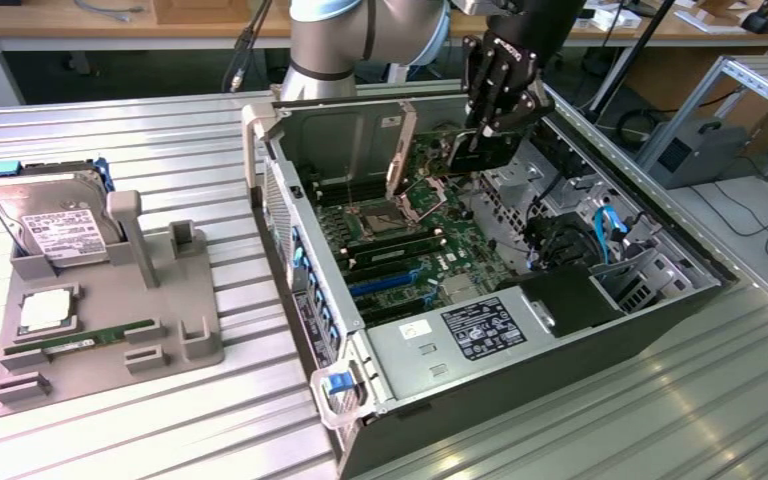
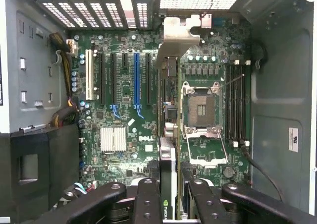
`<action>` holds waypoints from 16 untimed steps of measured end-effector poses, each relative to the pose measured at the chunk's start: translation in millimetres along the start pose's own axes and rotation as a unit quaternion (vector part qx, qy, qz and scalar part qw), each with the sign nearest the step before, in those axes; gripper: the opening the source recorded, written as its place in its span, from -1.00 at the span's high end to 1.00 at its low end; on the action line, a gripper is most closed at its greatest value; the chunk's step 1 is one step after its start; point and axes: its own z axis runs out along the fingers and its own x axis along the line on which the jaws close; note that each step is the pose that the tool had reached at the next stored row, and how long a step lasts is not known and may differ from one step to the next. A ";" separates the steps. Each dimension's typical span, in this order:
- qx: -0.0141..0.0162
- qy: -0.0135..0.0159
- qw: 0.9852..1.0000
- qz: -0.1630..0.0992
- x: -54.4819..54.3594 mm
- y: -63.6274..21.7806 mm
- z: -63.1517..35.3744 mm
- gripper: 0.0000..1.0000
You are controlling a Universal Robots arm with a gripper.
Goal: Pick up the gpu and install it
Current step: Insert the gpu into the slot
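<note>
Above the motherboard (image 2: 124, 135): you are pinching the gpu (image 2: 167, 159) in the jaws; pickup done, seating apparently pending.

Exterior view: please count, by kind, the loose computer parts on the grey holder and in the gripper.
hard drive: 1, on the grey holder
memory stick: 1, on the holder
silver square chip: 1, on the holder
gpu: 1, held in the gripper
Total: 4
</note>
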 end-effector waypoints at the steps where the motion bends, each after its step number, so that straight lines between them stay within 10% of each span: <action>1: 0.000 0.000 1.000 -0.010 0.0 0.0 0.0 0.47; 16: -0.001 0.001 1.000 -0.021 0.3 0.2 6.1 0.47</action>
